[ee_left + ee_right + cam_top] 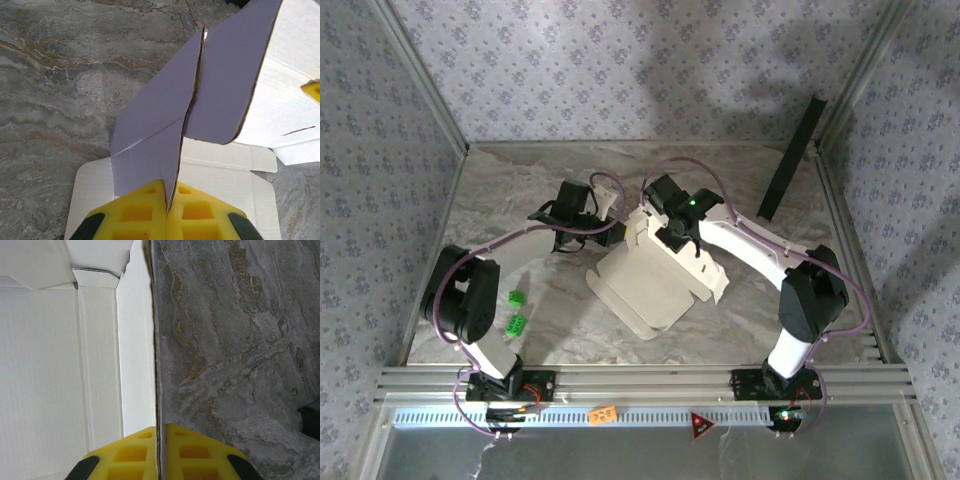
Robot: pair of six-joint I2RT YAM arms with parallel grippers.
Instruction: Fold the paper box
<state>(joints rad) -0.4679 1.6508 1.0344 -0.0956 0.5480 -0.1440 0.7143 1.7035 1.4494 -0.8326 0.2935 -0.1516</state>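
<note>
Two tight pinches on the paper box [655, 285]: my left gripper [167, 195] clamps a lavender flap rising ahead; my right gripper [160, 435] clamps an upright wall edge-on.

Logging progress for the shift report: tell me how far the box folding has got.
Done: the paper box is partly raised, with lavender flaps standing off the table. In hand: left gripper shut on one flap, right gripper shut on an upright wall edge. Left: front flaps lie flat and open; no closed box yet.
</note>
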